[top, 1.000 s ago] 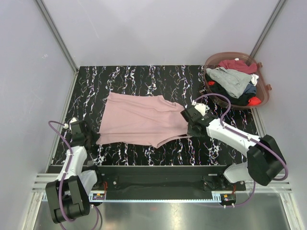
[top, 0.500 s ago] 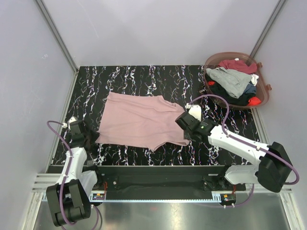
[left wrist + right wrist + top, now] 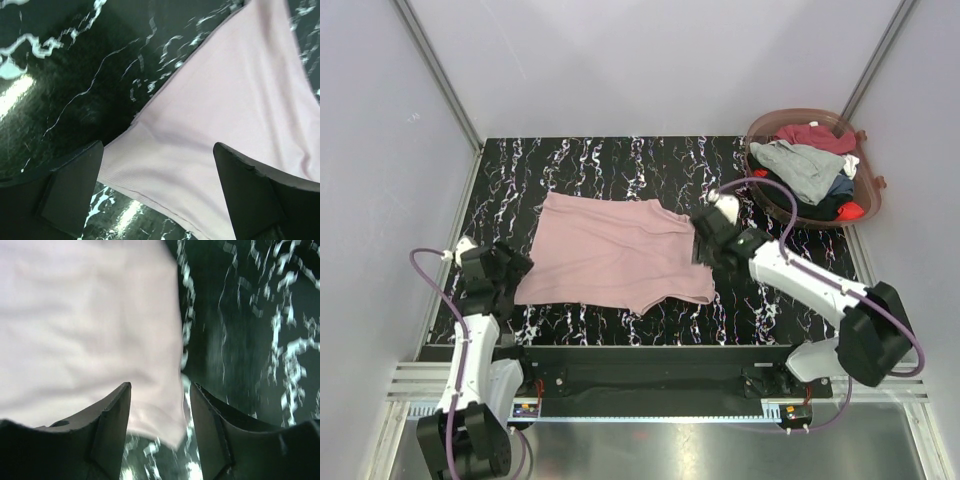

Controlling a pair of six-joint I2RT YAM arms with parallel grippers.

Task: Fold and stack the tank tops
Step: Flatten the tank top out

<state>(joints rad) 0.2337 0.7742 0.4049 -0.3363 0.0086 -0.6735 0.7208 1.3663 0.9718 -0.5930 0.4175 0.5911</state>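
A dusty pink tank top (image 3: 615,252) lies spread flat on the black marbled table (image 3: 620,165). My left gripper (image 3: 510,268) hovers open over the top's near left corner. In the left wrist view the pink cloth (image 3: 210,130) lies between and beyond the wide-apart fingers (image 3: 75,192) of the gripper (image 3: 160,195). My right gripper (image 3: 705,245) is open at the top's right edge. In the right wrist view the cloth's edge (image 3: 100,325) lies under the gap of the gripper (image 3: 160,432), not pinched. Grey (image 3: 800,165), maroon (image 3: 815,135), black (image 3: 800,195) and red (image 3: 850,211) tank tops sit in the basket.
The round brownish basket (image 3: 798,112) stands at the table's back right corner. Pale walls close in the table on three sides. Bare marbled table shows behind the pink top and to its right.
Both grippers have opened and let go of the pink top. The left one rose over the near left corner. The right one swung back to the top's right edge.
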